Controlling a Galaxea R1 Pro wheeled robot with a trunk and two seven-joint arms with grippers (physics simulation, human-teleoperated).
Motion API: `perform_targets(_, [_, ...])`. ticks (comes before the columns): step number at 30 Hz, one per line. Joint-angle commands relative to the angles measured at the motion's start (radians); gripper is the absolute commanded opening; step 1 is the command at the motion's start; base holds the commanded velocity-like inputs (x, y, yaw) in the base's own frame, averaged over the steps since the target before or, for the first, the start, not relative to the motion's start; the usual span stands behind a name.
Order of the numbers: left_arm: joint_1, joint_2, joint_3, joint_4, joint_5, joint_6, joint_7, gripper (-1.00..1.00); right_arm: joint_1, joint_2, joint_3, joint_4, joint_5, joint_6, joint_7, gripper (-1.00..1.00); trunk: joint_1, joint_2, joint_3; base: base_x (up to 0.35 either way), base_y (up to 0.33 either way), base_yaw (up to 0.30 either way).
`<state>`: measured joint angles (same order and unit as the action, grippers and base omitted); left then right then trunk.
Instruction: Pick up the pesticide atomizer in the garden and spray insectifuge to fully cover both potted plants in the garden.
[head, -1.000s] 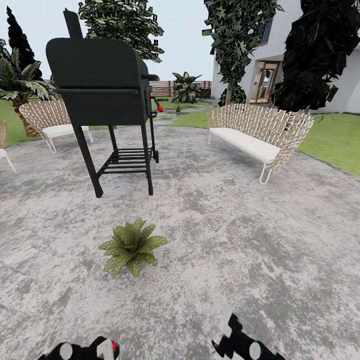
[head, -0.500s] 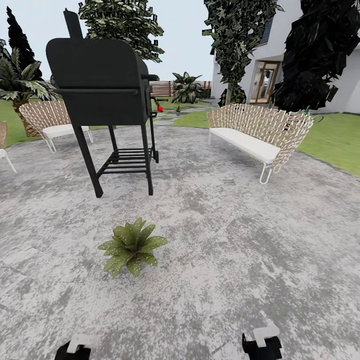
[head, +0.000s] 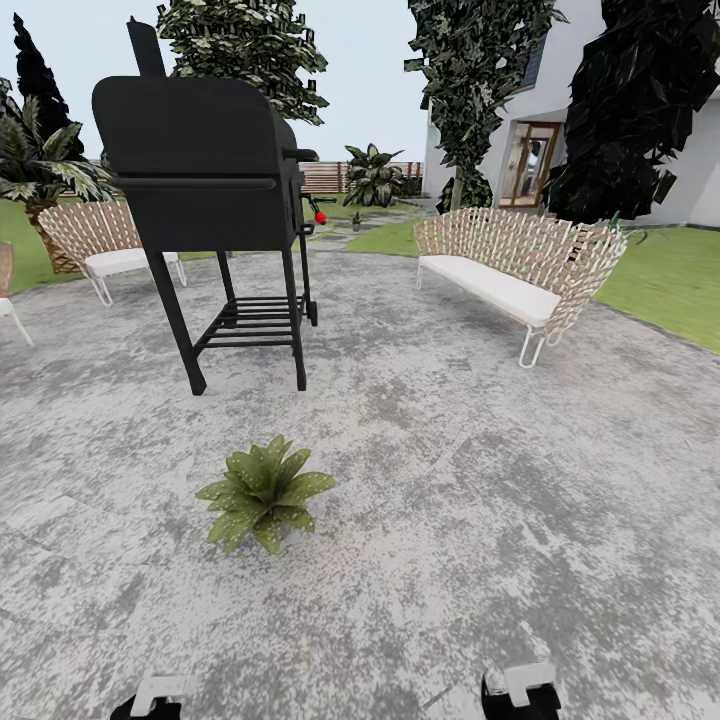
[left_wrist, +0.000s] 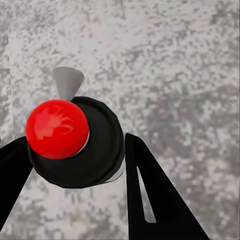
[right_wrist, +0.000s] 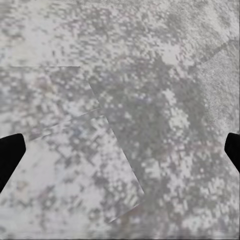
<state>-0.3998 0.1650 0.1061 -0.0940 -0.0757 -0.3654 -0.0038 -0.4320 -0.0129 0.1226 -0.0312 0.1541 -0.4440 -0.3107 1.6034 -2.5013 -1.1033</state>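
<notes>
The pesticide atomizer (left_wrist: 75, 145), a round black body with a red cap and a grey nozzle, sits between the black fingers (left_wrist: 150, 190) of my left gripper (left_wrist: 75, 142), which is shut on it above the patio stone. One potted plant (head: 265, 498), a low rosette of pointed green leaves, stands on the grey patio (head: 450, 480) just ahead and slightly left. A second small green plant (head: 356, 219) shows far off beyond the grill, too small to make out. My right gripper (right_wrist: 121, 150) is open over bare stone. The ends of both arms (head: 160, 695) (head: 520, 688) peek in at the bottom edge.
A tall black grill (head: 205, 190) on legs stands behind the plant, with a small red object (head: 320, 216) at its side. Wicker benches with white cushions stand at the right (head: 510, 270) and left (head: 105, 240). Lawn, trees and a house (head: 560, 130) ring the patio.
Both arms have dropped toward the bottom edge of the head view. The atomizer's red cap, seen there a second ago, has left that view. The plant and furniture have not moved.
</notes>
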Motion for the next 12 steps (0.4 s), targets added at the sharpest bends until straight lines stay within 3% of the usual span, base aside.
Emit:
perform_targets(1, [-0.001,0.0,0.007,0.001,0.018,-0.012,-0.001,-1.0,0.006,0.0,0.008,0.003,0.007,0.002,-0.01,1.0,0.0,0.0,-0.001,0.0,0.0,0.0])
perform_targets(3, [-0.001,0.002,0.007,0.003,0.072,-0.026,-0.001,-1.0,0.017,0.001,0.008,0.005,0.007,0.002,-0.01,1.0,0.0,0.0,-0.001,0.0,0.0,0.0])
perform_targets(5, [0.002,0.003,0.007,0.003,0.101,-0.03,-0.002,-1.0,0.021,0.001,0.008,0.005,0.007,0.002,-0.01,1.0,0.0,0.0,-0.001,0.0,0.0,0.0])
perform_targets(10, [0.004,0.002,0.006,0.002,0.112,-0.033,-0.002,-1.0,0.023,0.001,0.008,0.005,0.007,0.002,-0.01,1.0,0.0,0.0,-0.001,0.0,0.0,0.0])
perform_targets(12, [0.004,0.0,0.006,0.002,0.113,-0.033,-0.002,-1.0,0.024,0.012,0.008,0.005,0.006,0.002,-0.009,1.0,0.0,0.0,-0.001,0.0,0.0,0.0])
